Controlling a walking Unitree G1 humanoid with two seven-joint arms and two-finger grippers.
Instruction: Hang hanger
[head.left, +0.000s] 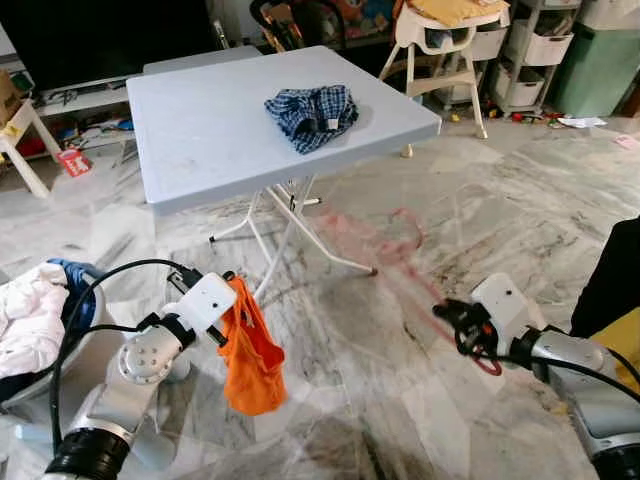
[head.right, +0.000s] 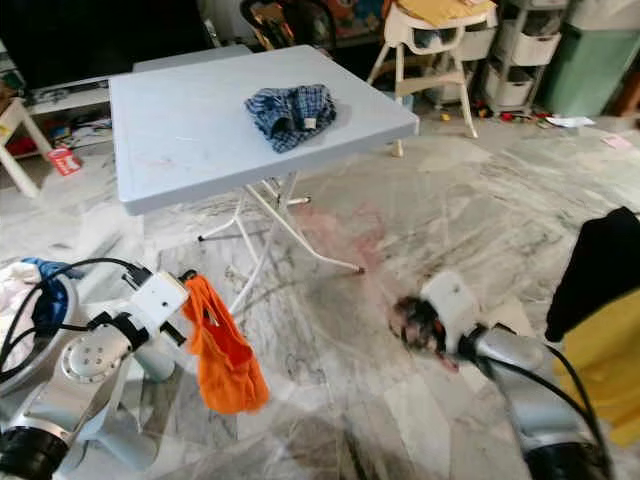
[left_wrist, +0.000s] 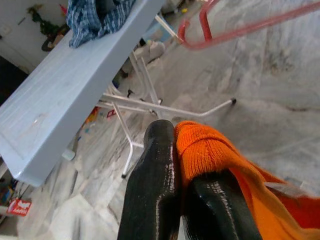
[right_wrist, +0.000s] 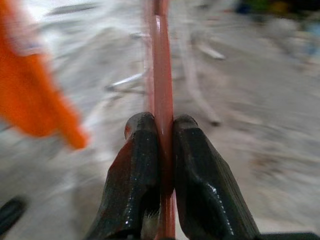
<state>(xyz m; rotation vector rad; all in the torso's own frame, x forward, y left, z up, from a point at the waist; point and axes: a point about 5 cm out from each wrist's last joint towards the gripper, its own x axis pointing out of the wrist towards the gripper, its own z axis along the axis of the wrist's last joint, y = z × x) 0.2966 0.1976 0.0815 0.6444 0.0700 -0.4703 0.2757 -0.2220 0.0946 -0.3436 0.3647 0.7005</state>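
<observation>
Clamping an orange garment (head.left: 250, 350), the left gripper (left_wrist: 182, 165) — right gripper (right_wrist: 165, 150), blurred, seemingly pinches the red hanger (right_wrist: 161, 65).

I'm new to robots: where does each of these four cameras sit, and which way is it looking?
Left eye, right eye: on the head, looking forward and down at the grey table and marble floor; both silver arms show.
Left wrist: along the left pincer, shut on the orange garment, facing the table.
Right wrist: along the right pincer, shut on the red hanger; blurred.
Shared: the wrist views both catch the garment and hanger; the checked cloth shows from head and left wrist.
</observation>
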